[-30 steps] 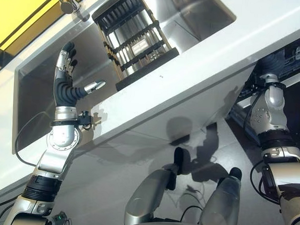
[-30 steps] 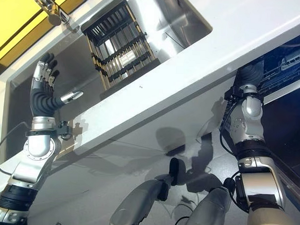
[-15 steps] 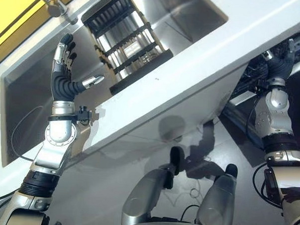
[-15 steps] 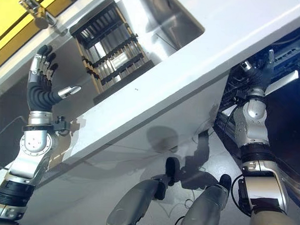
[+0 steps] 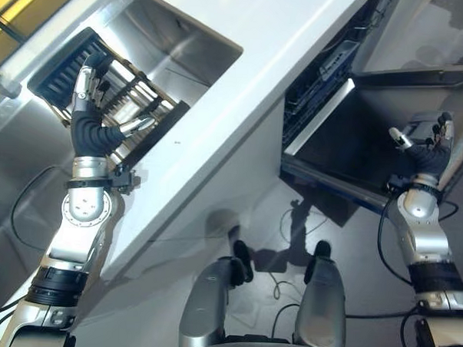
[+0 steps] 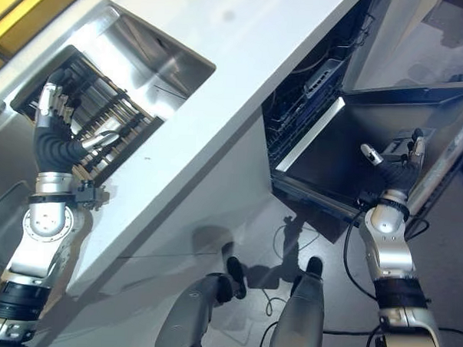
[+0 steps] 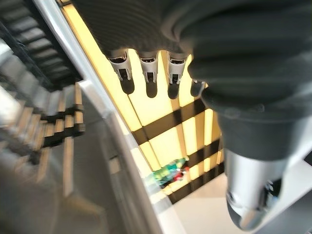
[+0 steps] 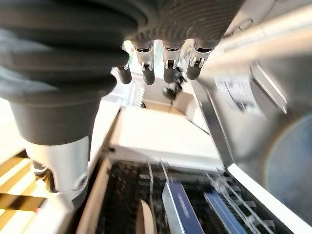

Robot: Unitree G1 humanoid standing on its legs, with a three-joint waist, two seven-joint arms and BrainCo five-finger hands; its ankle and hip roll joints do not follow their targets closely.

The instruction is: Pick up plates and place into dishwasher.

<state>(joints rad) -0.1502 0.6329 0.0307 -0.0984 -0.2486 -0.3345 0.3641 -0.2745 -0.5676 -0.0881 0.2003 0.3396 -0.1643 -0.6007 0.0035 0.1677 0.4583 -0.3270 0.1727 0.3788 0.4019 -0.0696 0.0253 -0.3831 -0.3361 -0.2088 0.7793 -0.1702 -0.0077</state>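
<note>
My left hand point(image 5: 90, 129) is raised with straight, spread fingers in front of a dark slatted dish rack point(image 5: 65, 65) that stands in the steel sink point(image 5: 179, 50). It holds nothing; past its fingers point(image 7: 147, 73) the left wrist view shows the yellow wall. My right hand point(image 5: 428, 155) is open and empty above the lowered dishwasher door point(image 5: 352, 140). Past its fingers point(image 8: 168, 63) the right wrist view looks into the dishwasher's lower rack point(image 8: 195, 209), where a pale curved edge point(image 8: 142, 220), perhaps a plate, stands. I see no plate in the eye views.
A white counter point(image 5: 251, 67) runs diagonally between the sink and the dishwasher opening point(image 5: 324, 70), where a wire rack shows. A yellow wall point(image 7: 168, 141) lies behind the sink. Grey floor point(image 5: 238, 197) spreads below the counter front.
The whole picture has swung, so the camera moved. My right hand has come out from by the dishwasher's rack and now hangs over the open door. My left hand now stands before the dish rack.
</note>
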